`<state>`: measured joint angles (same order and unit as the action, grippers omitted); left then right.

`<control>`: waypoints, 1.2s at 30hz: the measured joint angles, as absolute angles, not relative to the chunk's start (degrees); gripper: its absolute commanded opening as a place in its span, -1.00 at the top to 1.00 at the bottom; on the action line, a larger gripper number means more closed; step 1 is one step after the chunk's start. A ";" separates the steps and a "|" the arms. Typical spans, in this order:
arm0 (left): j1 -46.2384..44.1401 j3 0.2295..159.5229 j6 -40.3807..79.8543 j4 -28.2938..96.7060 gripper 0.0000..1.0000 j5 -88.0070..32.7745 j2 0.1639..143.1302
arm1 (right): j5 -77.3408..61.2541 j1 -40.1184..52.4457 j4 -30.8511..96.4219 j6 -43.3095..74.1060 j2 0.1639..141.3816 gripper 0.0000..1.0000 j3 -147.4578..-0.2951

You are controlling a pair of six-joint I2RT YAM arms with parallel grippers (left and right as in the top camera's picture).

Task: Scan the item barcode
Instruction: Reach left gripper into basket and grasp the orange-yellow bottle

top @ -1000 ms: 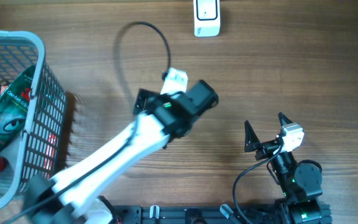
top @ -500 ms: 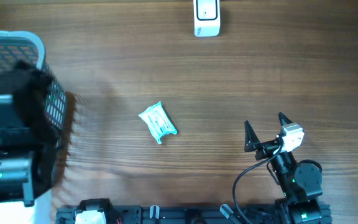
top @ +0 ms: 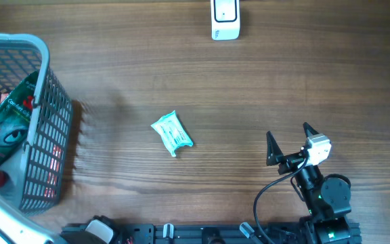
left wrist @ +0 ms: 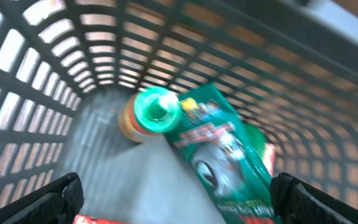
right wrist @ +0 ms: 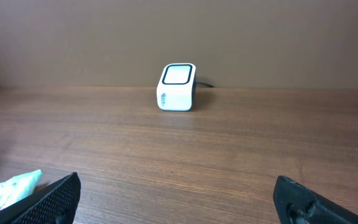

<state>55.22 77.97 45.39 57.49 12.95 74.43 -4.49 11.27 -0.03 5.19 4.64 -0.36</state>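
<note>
At the centre of the overhead frame, a small teal-and-white packet lies flat on the wooden table, well apart from the white barcode scanner at the top edge and the grey basket at the left. The left gripper points into that basket, jaws spread wide and empty, above a green bag and a green-capped bottle. At lower right, the right gripper also stands wide and empty, facing the scanner.

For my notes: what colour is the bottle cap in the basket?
The cap is green; left wrist view.
</note>
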 measured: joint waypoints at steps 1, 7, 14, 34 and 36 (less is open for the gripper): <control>56.53 77.97 45.69 57.52 -1.00 12.88 75.66 | -4.49 11.27 -0.03 5.19 4.67 -0.99 -0.36; 59.37 77.97 39.22 55.86 -1.00 12.23 84.97 | -4.49 11.27 -0.03 5.19 4.64 -0.99 -0.36; 59.37 77.97 28.12 52.71 -1.00 12.10 89.49 | -4.49 11.27 -0.03 5.19 4.67 -1.00 -0.36; 59.31 77.97 22.98 49.54 0.42 12.08 94.65 | -4.49 11.27 -0.03 5.19 4.67 -0.99 -0.36; 59.18 77.97 22.98 49.71 0.42 12.10 93.89 | -4.49 11.27 -0.03 5.19 4.67 -1.00 -0.36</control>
<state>59.18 77.97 22.98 49.71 12.10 93.89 -4.49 11.27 -0.03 5.19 4.67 -0.36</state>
